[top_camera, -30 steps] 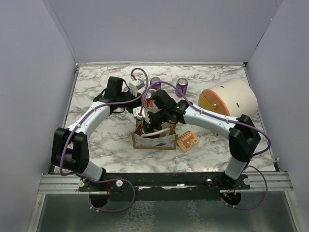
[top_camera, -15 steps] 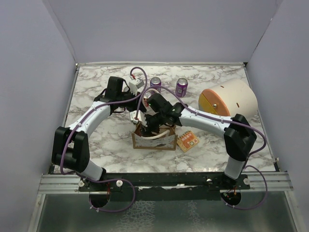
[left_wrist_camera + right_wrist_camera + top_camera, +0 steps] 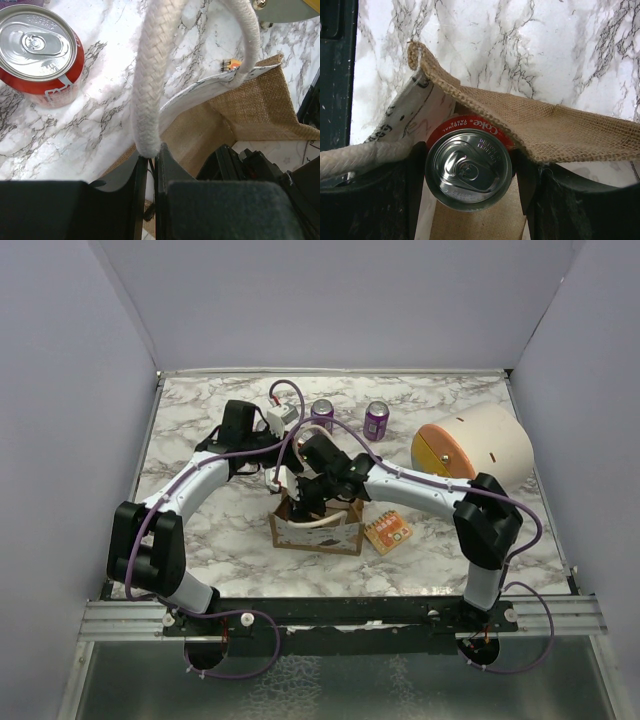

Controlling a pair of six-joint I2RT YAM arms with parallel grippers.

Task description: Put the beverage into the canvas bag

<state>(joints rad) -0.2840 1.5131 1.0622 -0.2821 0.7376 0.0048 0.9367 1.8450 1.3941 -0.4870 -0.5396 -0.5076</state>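
The canvas bag point(image 3: 318, 534) stands at the table's middle, tan burlap with a pale patterned front. My left gripper point(image 3: 283, 478) is shut on its white rope handle point(image 3: 148, 90), pinched between the jaws point(image 3: 150, 157) and holding that side up. The beverage, a red Coke can point(image 3: 469, 167), sits upright between the fingers of my right gripper point(image 3: 469, 176), which is shut on it. The can is inside the bag's mouth, the burlap rim point(image 3: 545, 131) lapping its far edge and the bag's floor showing beneath. From above, the right gripper point(image 3: 312, 498) hides the can.
A second red can point(image 3: 40, 55) stands on the marble just behind the bag. Two purple cans point(image 3: 322, 410) point(image 3: 376, 420) stand farther back. An orange notebook lies right of the bag. A large cream cylinder point(image 3: 472, 440) lies at the right.
The right arm has swung left and lower, carrying the can into the bag's mouth. The bag has shifted slightly left. The left gripper has kept its hold on the handle.
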